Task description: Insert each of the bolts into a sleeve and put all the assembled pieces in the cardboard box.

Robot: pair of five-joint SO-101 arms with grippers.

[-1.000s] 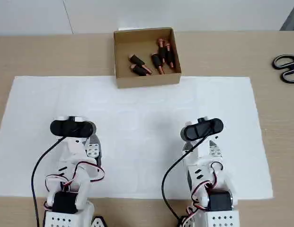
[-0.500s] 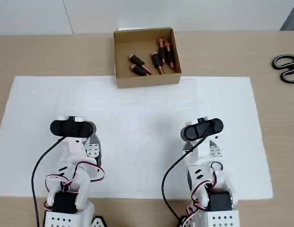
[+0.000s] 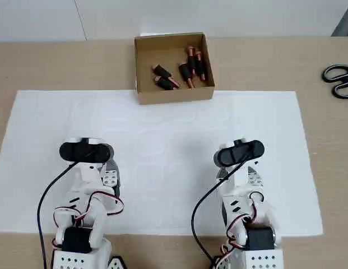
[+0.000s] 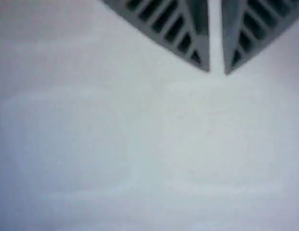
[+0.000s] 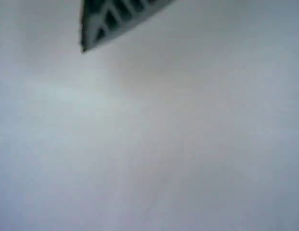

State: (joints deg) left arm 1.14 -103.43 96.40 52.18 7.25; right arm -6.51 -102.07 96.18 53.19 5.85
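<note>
My left tool (image 4: 217,72) was drawn together, with a thin sliver of light between its two ribbed fingers (image 4: 188,33), and it held nothing. It hung just above the white sheet (image 3: 162,140) and I could not tell whether the tips touched the paper. My right tool (image 3: 253,177) also pointed down at the sheet. I could not tell whether it was apart or together, and I saw nothing in it.

Both of my arms were folded back at the near edge of the surface (image 3: 50,61). The left arm (image 3: 84,218) sat over the near left part of the sheet and the right arm (image 3: 246,221) over the near right part. They were well apart from each other, each with its wrist camera at the front and the tool tucked just behind it.

The cardboard box (image 3: 172,96) stood at the far edge of the sheet, between the two arms and well away from both tools. Inside it lay the assembled pieces (image 3: 186,73), black sleeves with copper-coloured bolts in them. Two lay toward the left side and the others were bunched at the right. A pair of scissors (image 3: 339,81) lay on the bare surface far off to the right.
</note>
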